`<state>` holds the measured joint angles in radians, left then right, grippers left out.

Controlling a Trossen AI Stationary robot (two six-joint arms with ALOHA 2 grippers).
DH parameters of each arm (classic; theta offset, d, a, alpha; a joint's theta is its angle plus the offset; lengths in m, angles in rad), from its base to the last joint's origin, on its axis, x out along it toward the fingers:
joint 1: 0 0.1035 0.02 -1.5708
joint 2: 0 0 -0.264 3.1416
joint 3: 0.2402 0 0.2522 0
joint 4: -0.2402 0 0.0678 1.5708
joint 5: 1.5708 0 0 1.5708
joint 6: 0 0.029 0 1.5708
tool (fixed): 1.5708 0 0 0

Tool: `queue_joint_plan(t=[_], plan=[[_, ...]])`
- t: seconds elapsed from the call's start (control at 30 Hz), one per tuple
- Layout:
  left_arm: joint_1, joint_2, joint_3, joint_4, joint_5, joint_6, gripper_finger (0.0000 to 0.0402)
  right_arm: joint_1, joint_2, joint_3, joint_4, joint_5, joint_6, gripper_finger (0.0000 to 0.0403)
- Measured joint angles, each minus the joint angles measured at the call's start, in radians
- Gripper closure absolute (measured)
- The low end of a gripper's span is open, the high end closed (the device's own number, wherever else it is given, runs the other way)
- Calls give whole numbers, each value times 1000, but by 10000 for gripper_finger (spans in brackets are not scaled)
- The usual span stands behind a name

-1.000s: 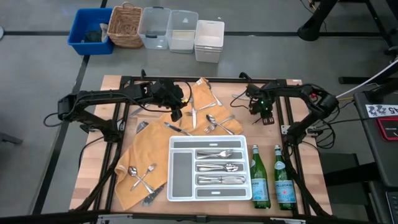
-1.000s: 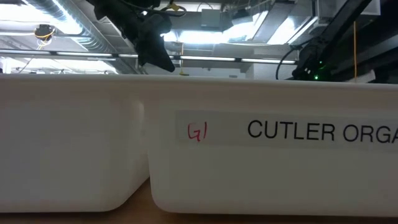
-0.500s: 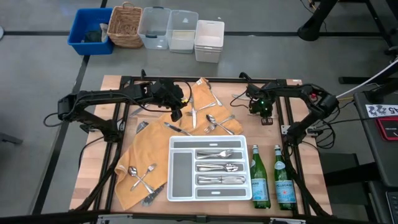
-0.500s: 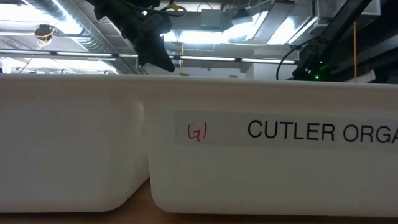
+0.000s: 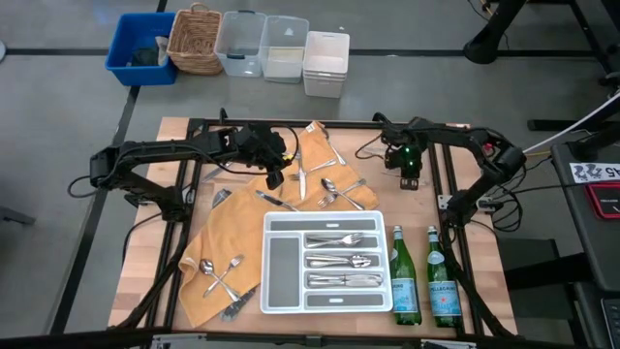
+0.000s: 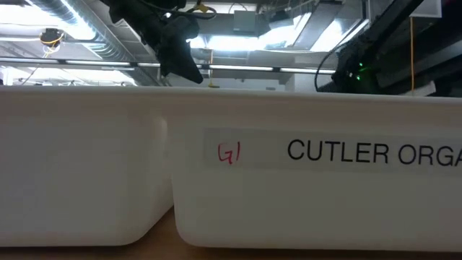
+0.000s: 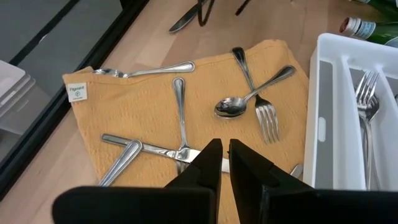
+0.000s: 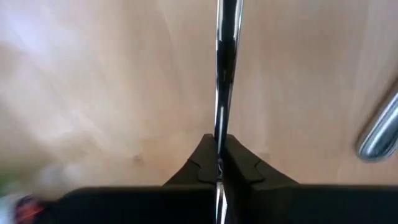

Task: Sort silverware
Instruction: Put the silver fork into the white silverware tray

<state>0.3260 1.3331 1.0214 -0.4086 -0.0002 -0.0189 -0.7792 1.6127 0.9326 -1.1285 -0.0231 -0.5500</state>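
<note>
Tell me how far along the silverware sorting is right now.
Partly done. Several shiny metal forks and spoons already lie in the white divided plastic tray. In hand: the right pincer is shut on a slim metal utensil over the bare wooden table. Left: loose pieces on the orange cloth, including a fork and spoon by the tray. The left pincer hangs shut above them, empty.

Bare wooden table (image 5: 484,281) lying open behind two green bottles (image 5: 423,288); white divided tray (image 5: 324,221) blocking centre front; loose silverware (image 5: 320,189) cluttering the orange cloth (image 5: 228,228); storage bins (image 5: 262,44) standing clear beyond the table.
</note>
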Motion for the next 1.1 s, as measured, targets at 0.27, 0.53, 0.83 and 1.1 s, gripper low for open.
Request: queue_joint_plan(t=[0.27,0.53,0.83,1.1], plan=[[3,0,1,-31,0,41,382,19,-2,188,-100,-215,132,394],[3,0,1,-204,0,22,382,227,-3,281,1,-430,255,391],[4,0,1,-334,0,-56,382,544,-3,283,342,-430,398,390],[4,0,1,-337,0,-53,382,735,-3,283,435,-288,491,390]])
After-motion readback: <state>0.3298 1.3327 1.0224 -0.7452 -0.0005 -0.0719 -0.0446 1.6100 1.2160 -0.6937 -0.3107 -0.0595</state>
